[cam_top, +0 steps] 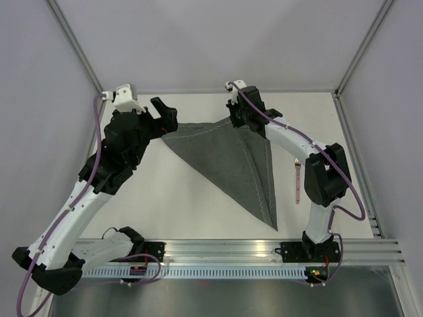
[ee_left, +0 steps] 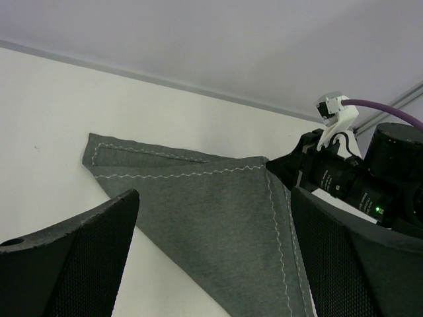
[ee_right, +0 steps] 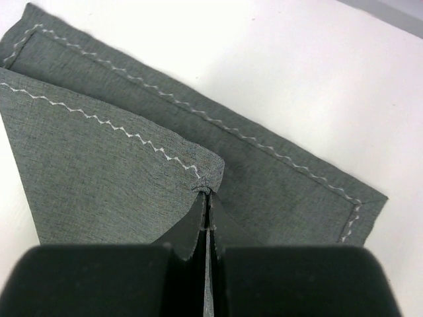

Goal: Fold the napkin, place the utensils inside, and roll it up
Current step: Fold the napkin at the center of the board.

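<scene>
My right end effector (ee_right: 208, 193) is clamped together on a lifted corner of the large dark grey fabric napkin (cam_top: 228, 162). To fold it well, I should line that corner up with the hem below it before letting go. The napkin lies on the white worktop (cam_top: 192, 211). My left end effector (cam_top: 165, 119), fingers apart, hovers high above the table.

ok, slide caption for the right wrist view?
Closed right gripper pinching a napkin corner over the layer lying flat on the table.
</scene>
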